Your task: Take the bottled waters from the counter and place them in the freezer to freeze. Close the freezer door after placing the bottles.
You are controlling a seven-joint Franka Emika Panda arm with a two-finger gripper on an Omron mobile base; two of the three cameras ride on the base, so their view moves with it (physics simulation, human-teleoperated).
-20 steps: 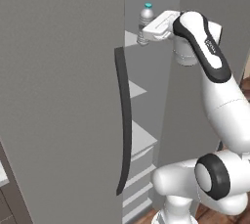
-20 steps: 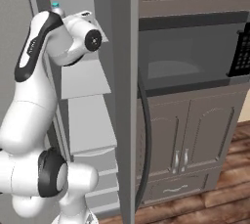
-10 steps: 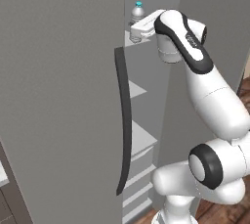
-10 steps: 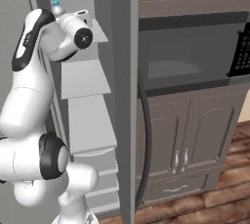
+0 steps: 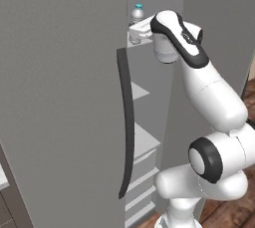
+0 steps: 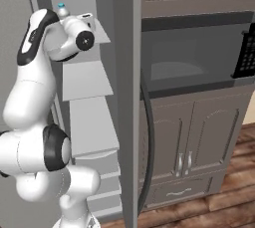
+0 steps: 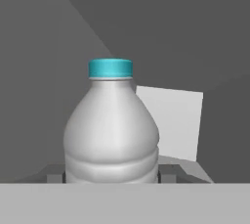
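The claw [image 5: 135, 32], clamped on the clear bottle [image 7: 111, 130], has pushed deeper into the open freezer [image 5: 60, 97] since a second ago, probably above the top shelf [image 6: 102, 34], so release looks close.

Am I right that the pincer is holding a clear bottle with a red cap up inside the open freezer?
Not quite: the cap is teal-green, not red, as the hand view shows. The rest stands: the pincer holds the clear bottle inside the open freezer.
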